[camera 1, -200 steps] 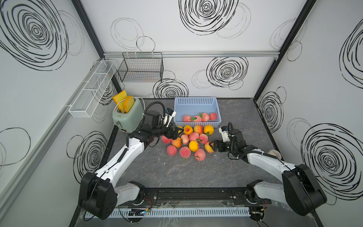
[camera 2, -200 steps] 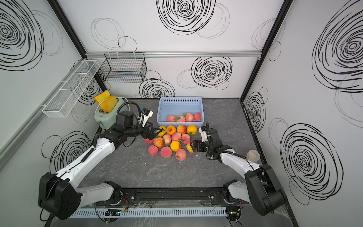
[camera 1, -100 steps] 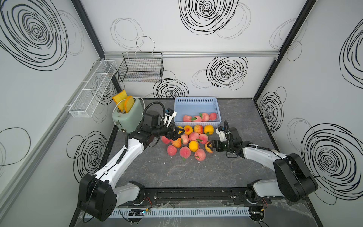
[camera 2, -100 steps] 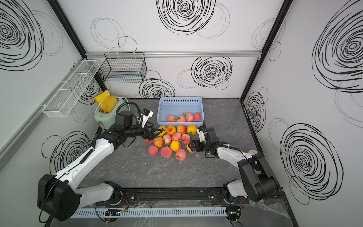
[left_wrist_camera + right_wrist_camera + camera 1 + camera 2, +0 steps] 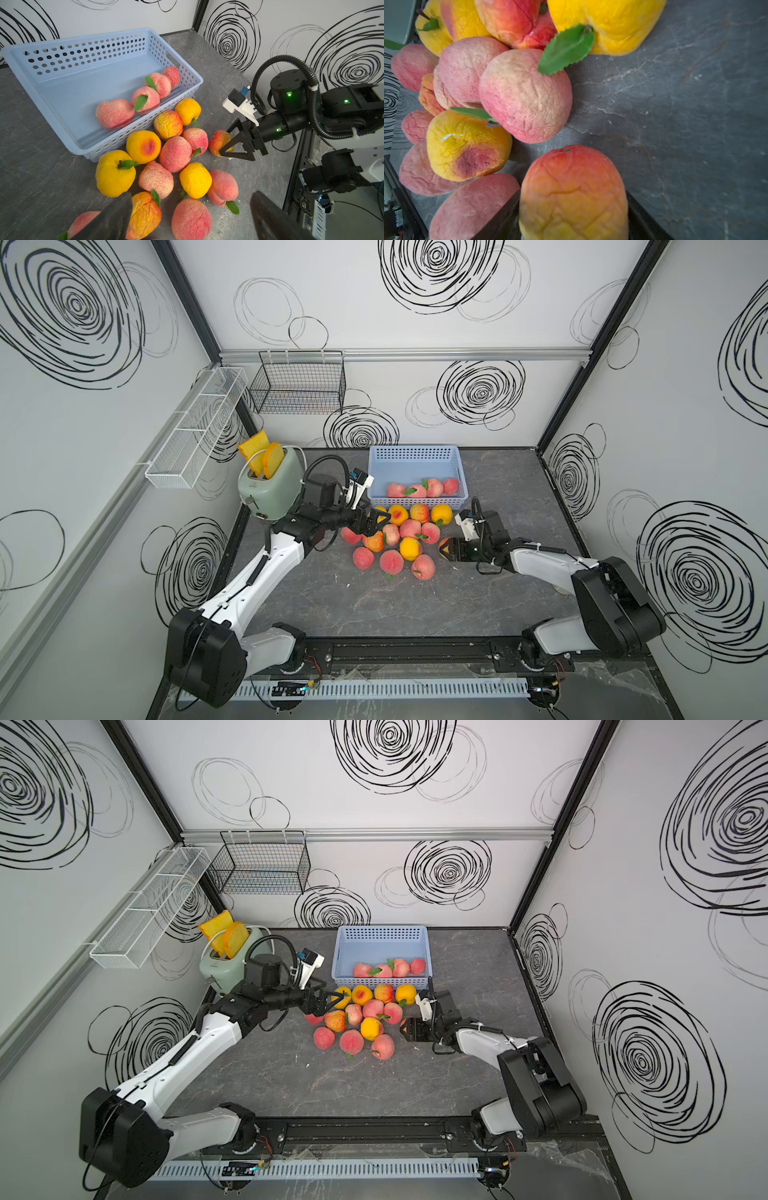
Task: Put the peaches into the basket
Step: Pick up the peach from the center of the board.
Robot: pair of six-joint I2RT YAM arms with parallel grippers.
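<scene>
A light-blue basket [image 5: 413,449] [image 5: 380,929] [image 5: 83,52] stands at the back of the table with several pink peaches [image 5: 419,489] along its near wall. Several more pink and yellow peaches [image 5: 390,562] [image 5: 353,1040] lie piled in front of it. My left gripper [image 5: 370,524] [image 5: 328,1002] [image 5: 190,195] hangs open over the pile's left side with nothing held. My right gripper [image 5: 445,549] [image 5: 405,1029] [image 5: 226,143] [image 5: 572,199] is at the pile's right edge. Its fingers press both sides of an orange-red peach [image 5: 572,187] [image 5: 217,141] low on the table.
A green toaster [image 5: 270,489] with two toast slices stands at the table's back left, close behind my left arm. A black wire basket [image 5: 299,389] hangs on the back wall and a white wire shelf [image 5: 195,435] on the left wall. The dark tabletop [image 5: 374,605] stretches towards the front rail.
My right gripper has slid a little towards the pile and its jaws have closed in onto the orange-red peach. My left gripper has stayed open and almost still.
</scene>
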